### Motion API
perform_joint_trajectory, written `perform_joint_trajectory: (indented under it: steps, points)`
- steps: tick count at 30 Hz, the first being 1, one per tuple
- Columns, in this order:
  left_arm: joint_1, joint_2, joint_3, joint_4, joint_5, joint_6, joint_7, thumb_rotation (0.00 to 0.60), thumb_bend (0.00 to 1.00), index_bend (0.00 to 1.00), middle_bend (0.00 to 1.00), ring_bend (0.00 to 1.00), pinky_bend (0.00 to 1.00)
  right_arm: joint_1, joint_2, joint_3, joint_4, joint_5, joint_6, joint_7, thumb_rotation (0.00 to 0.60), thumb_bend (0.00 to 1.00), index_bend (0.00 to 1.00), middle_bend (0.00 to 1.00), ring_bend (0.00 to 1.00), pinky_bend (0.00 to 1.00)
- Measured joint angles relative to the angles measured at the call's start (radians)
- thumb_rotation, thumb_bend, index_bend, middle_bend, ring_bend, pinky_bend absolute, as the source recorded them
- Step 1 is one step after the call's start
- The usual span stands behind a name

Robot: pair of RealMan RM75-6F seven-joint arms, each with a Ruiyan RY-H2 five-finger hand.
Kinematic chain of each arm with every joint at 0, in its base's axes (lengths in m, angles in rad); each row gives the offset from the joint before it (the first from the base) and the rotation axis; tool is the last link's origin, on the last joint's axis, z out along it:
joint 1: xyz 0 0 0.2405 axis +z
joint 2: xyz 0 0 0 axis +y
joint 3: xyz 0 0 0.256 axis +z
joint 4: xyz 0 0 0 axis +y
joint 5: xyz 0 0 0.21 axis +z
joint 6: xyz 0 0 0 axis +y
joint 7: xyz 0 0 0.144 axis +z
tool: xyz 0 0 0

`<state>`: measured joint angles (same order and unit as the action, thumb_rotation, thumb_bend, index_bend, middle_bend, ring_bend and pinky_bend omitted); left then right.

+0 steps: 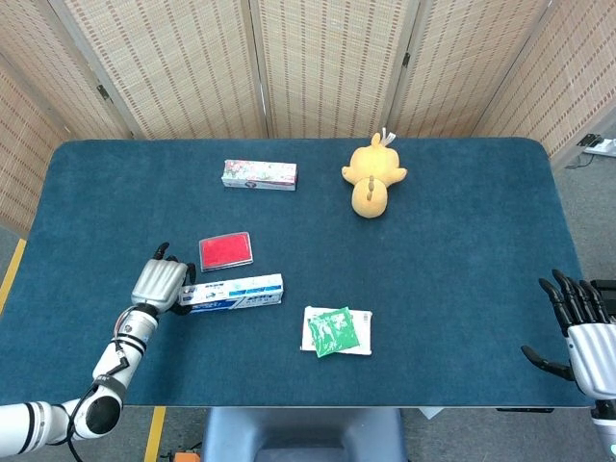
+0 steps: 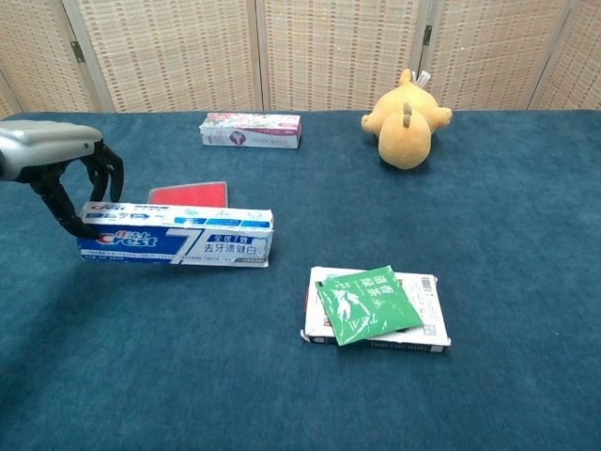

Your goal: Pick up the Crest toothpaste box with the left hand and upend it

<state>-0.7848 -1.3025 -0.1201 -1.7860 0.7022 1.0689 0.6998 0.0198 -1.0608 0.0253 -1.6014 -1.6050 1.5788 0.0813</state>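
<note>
The Crest toothpaste box (image 1: pixel 233 293) (image 2: pixel 178 245) is long, blue and white, and lies level, lifted off the table. My left hand (image 1: pixel 160 284) (image 2: pixel 68 169) grips its left end, fingers behind it and thumb on its front side. The box's right end points toward the table's middle. My right hand (image 1: pixel 580 324) hangs at the table's right edge with fingers spread, holding nothing; the chest view does not show it.
A red flat case (image 1: pixel 225 250) (image 2: pixel 190 194) lies just behind the box. A floral box (image 1: pixel 259 174) sits at the back, a yellow plush toy (image 1: pixel 372 178) at back centre. A green packet (image 1: pixel 334 330) rests on a white card (image 2: pixel 421 319) in front.
</note>
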Motion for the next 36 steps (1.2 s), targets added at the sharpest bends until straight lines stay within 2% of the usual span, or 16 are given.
perform_joint_trajectory:
  steps: [14,23,29,36]
  points:
    - [-0.125,0.126,0.004,-0.144,-0.007,-0.004,0.201,0.6,0.18,0.47,0.58,0.31,0.0,0.003,0.002,-0.008,0.0,-0.013,-0.008,-0.004,0.6,0.21,0.0,0.0,0.0,0.0]
    - [-0.178,0.233,0.032,-0.175,0.019,-0.033,0.276,0.6,0.17,0.46,0.58,0.28,0.0,0.002,0.0,-0.009,0.0,-0.016,-0.008,-0.011,0.6,0.21,0.0,0.0,0.0,0.0]
    - [-0.22,0.307,0.041,-0.241,-0.024,-0.008,0.346,0.6,0.17,0.45,0.56,0.27,0.0,0.006,-0.007,-0.012,-0.005,-0.022,-0.017,-0.035,0.6,0.21,0.0,0.0,0.0,0.0]
    - [-0.254,0.37,0.039,-0.344,-0.023,0.056,0.415,0.6,0.17,0.45,0.56,0.27,0.0,0.006,-0.013,-0.015,-0.01,-0.025,-0.019,-0.051,0.6,0.21,0.0,0.0,0.0,0.0]
